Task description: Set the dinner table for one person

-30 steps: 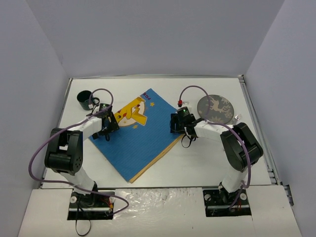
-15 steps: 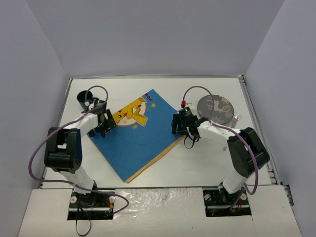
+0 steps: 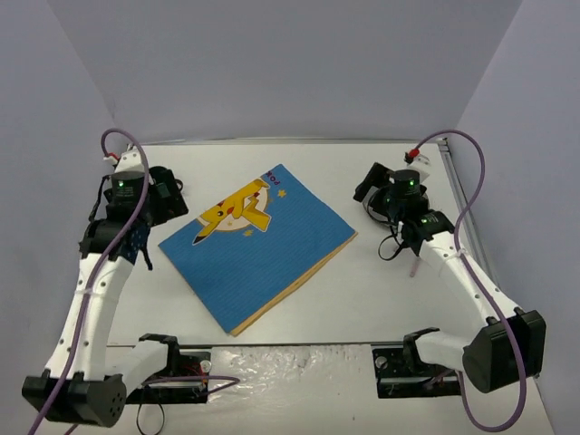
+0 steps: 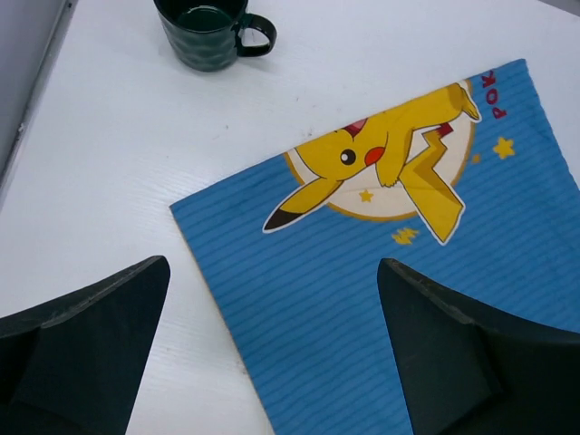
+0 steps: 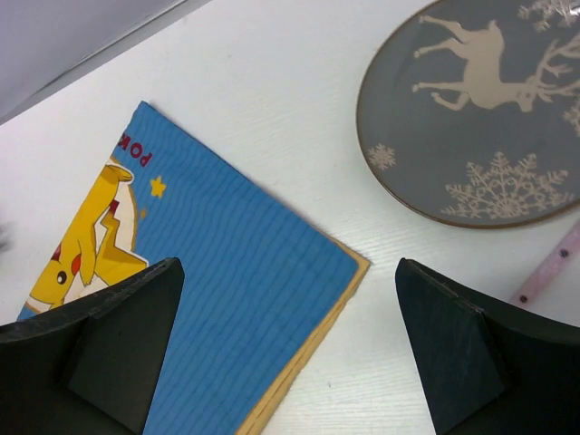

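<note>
The dinner table [image 3: 362,294] is a white top. A blue placemat [image 3: 258,249] with a yellow cartoon print lies flat and diagonal on it. My left gripper [image 3: 168,195] hangs high over the placemat's left corner [image 4: 181,210], open and empty [image 4: 272,272]. My right gripper [image 3: 370,184] hangs high over the right corner [image 5: 358,263], also open and empty [image 5: 290,272]. A dark green mug [image 4: 204,32] stands upright beyond the left corner. A grey plate [image 5: 480,118] with a deer and snowflakes lies right of the placemat. In the top view the arms hide both mug and plate.
A thin pink strip [image 5: 548,272] lies on the table by the plate's near side, also seen under the right arm [image 3: 414,267]. Grey walls close the table on three sides. Both arm bases sit at the near edge.
Both arms have lifted up and back from the placemat's left and right corners. The right jaws have spread wider. The placemat's right corner now lies farther right, and the mat is flat.
</note>
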